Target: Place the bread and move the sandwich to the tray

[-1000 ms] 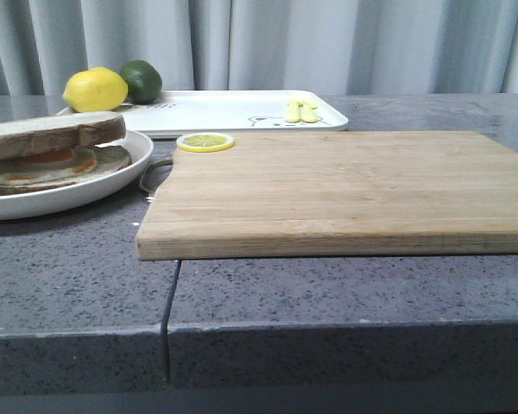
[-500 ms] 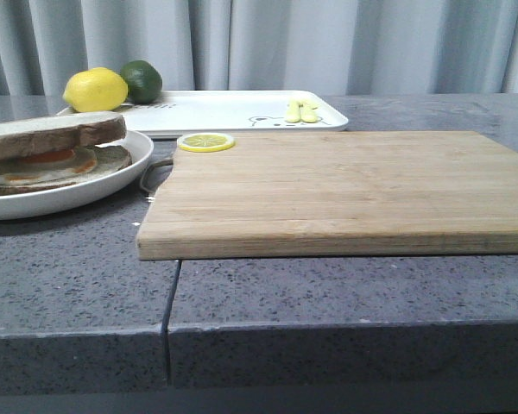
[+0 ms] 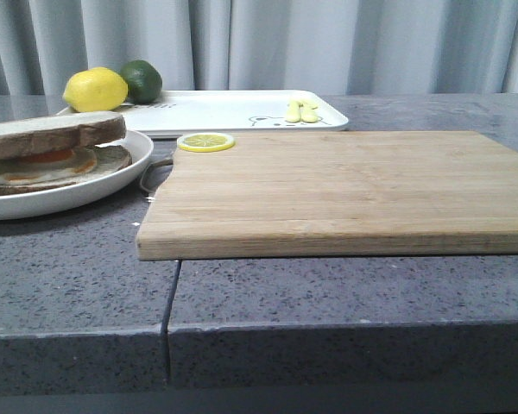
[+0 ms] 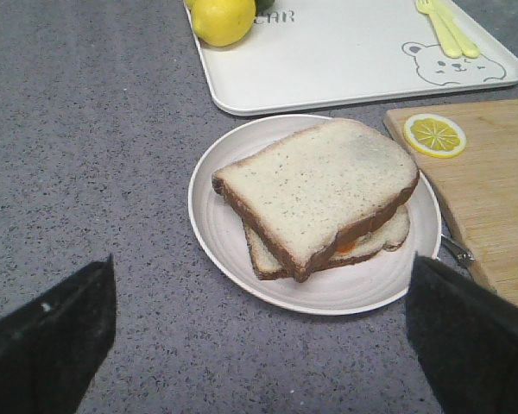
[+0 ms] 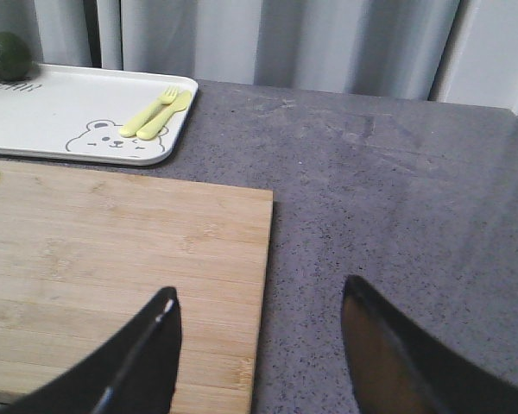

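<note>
- On the grey stone counter [image 3: 78, 285], w/ the board centre as our dial, the wooden cutting board [image 3: 345, 185] is the biggest item; nothing rests on it but a lemon slice [image 3: 205, 141] at its 10 o'clock corner.
- At 12 o'clock beyond the board we see the tray [image 3: 224, 110], flat, white, low rim, w/ a bear drawing and a yellow fork-and-spoon set [image 3: 301, 111]. A lemon [image 3: 95, 90] and a lime [image 3: 142, 80] occupy its 9 o'clock end; the middle is bare.
- At 9 o'clock, just beside the board, sits the plate [image 4: 209, 226] w/ the sandwich [image 4: 324, 200]: the thick bread [image 4: 315, 185] already on top, egg slice under it, orange yolk peeking out at the edge.
- We judge bread placement done; the tray move is what's left.
- Handling: the bread looks soft and compressible, the stack loose, the egg prob. slippery, so squeezing the sandwich itself could shift the layers. We'd take the plate by its rim, likely the near edge; the plate is stiff but glazed, so a slip is possible. Keep it level.
- The left gripper [image 4: 259, 323] hovers above the plate's near side, fingers spread wide, holding nothing.
- The right gripper [image 5: 259, 354] hangs over the board's 3 o'clock edge, only partly open and empty.
</note>
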You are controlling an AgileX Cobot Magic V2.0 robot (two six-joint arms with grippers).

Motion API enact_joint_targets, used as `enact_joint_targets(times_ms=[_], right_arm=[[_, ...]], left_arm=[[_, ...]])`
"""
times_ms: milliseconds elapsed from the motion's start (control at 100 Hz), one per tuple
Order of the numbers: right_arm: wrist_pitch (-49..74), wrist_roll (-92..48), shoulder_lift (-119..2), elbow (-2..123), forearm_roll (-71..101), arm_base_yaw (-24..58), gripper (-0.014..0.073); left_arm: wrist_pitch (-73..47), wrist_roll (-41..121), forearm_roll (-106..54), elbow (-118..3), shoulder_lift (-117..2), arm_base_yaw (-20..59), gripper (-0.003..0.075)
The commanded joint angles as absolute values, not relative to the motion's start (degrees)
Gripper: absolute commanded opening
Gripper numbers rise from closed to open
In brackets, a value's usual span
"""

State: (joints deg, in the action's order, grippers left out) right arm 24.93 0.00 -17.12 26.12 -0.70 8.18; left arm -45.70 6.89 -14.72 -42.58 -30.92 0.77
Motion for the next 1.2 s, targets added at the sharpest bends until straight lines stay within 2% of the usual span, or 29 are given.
enact_joint_targets(times_ms=[0,1070,1190], right_arm=[[19.96,0.00,-17.50,27.45,-1.37,7.96,0.0427],[20.06,0.00,-17.50,27.45,-1.37,7.96,0.0427],[20.06,0.00,-17.50,27.45,-1.37,7.96,0.0427]], left_arm=[[-41.87,6.38,-15.86,-44.55,-31.60,0.55,0.0619],[-41.01,6.34,-15.86,-44.55,-31.60,0.55,0.0619],[-38.54,0.92,-15.29,-44.55,-32.00,0.55,0.0619]])
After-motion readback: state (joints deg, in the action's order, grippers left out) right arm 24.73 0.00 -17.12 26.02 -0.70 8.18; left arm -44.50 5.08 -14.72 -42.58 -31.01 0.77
